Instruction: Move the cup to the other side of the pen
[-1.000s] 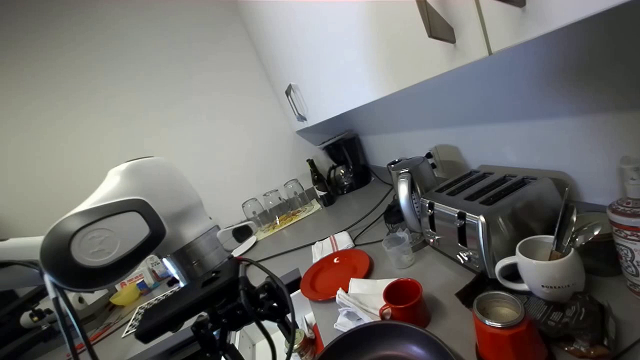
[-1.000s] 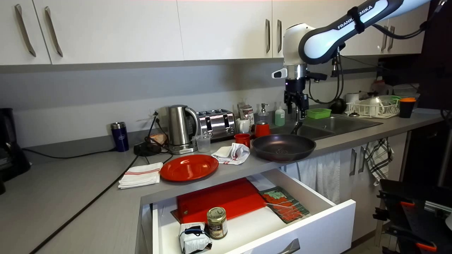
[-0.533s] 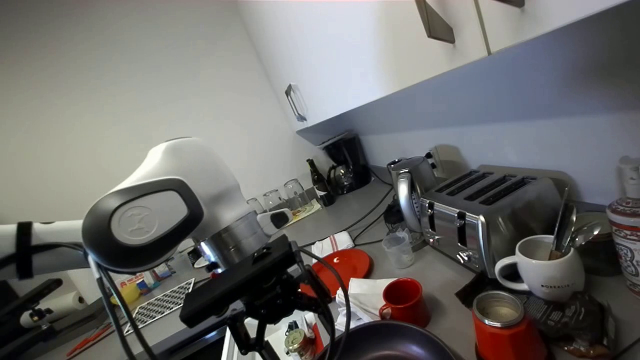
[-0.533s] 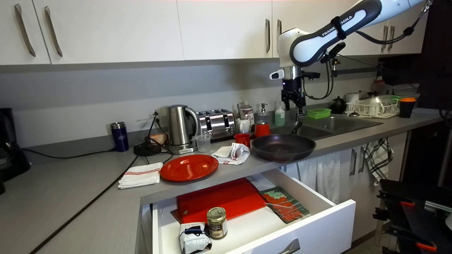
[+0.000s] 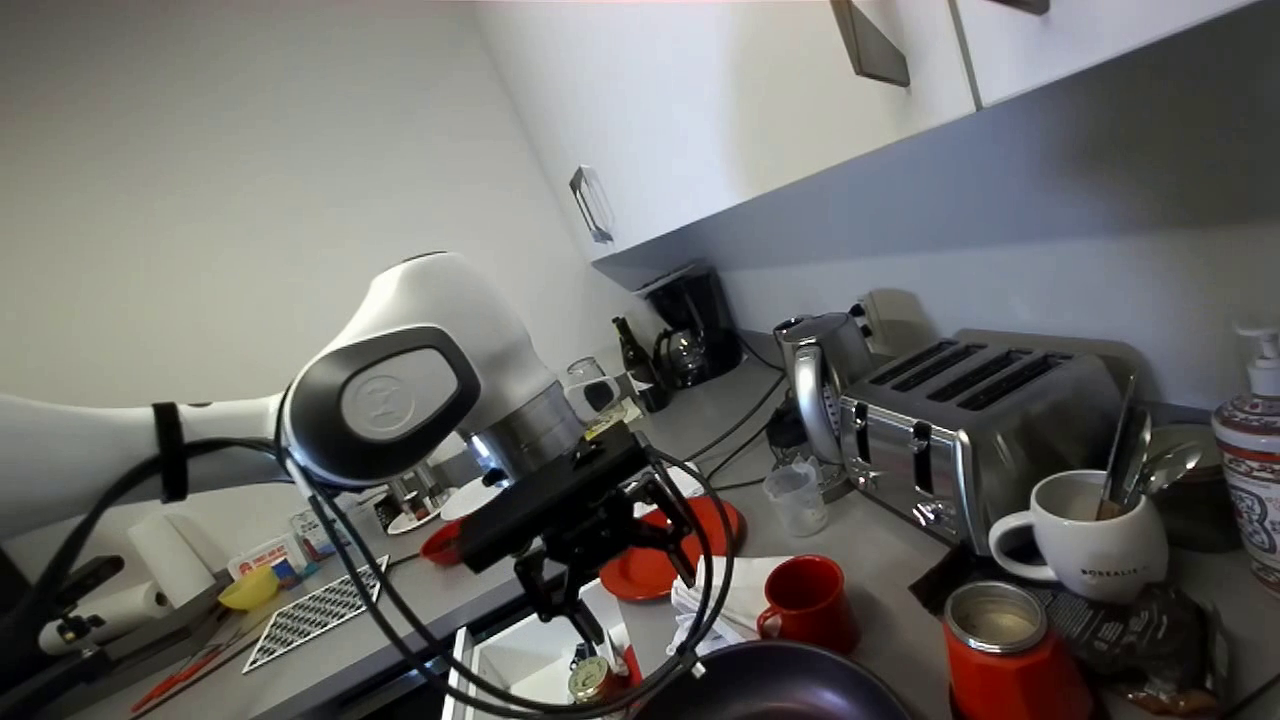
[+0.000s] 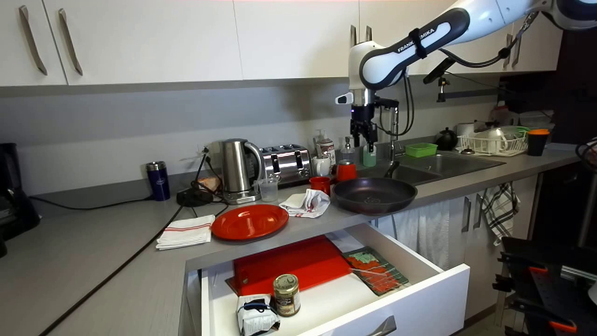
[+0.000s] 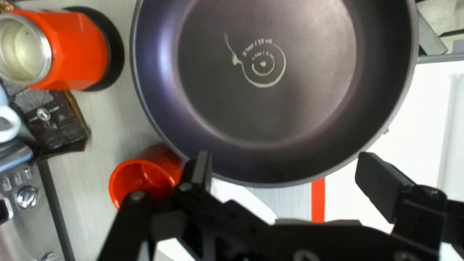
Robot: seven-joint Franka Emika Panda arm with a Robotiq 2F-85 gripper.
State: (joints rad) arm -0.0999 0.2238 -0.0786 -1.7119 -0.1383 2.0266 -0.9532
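Tool empty, jaws spread wide, well above bench. Cup upright on it, just beside pan. Step judged: approach to cup. Centre over cup before descending, then lower straight, clear of pan rim; once gripped, lift high before crossing pan.

In an exterior view, the end effector hangs with its fingertips apart, hiding part of the red plate at the front edge of the tabletop. The red cup stands upright, handle toward the front edge, between the white cloth and the red-orange tin, just beside the partly visible frying pan. The kettle and toaster stand along the wall-side edge, the white mug with spoons is near the toaster, and the coffee maker occupies the far corner.
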